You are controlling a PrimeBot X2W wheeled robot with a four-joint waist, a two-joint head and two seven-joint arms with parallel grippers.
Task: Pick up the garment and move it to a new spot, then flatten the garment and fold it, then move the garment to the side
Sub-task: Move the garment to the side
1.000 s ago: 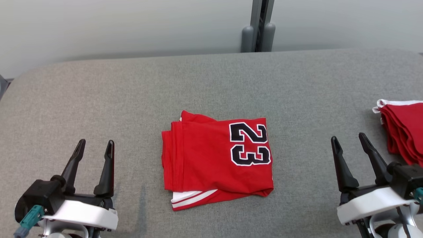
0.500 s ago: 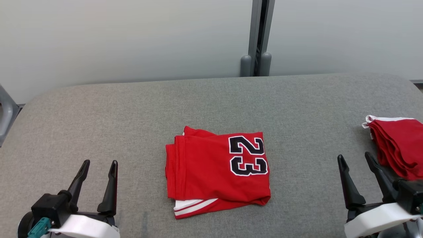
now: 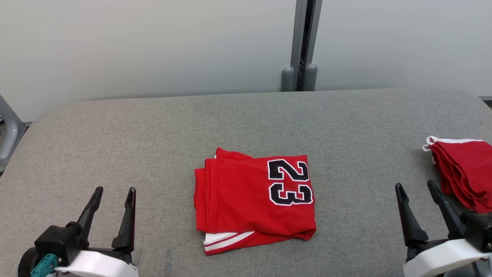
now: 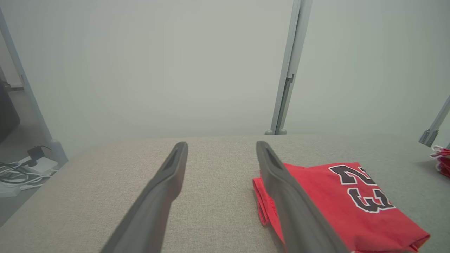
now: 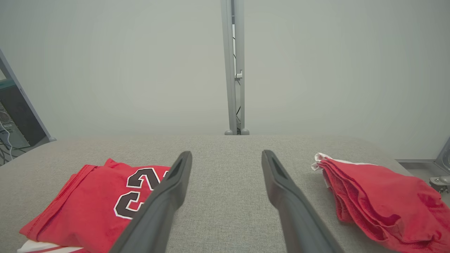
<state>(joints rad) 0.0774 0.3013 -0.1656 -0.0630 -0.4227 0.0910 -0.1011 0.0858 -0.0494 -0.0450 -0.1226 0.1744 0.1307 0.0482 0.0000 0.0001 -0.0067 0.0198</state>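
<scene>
Garment sits folded mid-desk, number up. Left gripper and right gripper flank it, well apart, jaws spread, empty. Fold looks done; next move probably: pinch all layers at one edge, shift it sideways, maybe toward red pile

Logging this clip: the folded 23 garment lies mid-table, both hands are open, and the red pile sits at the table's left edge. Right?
No: the red pile sits at the right edge of the table, beside the right hand, per the head view. The rest holds.
</scene>
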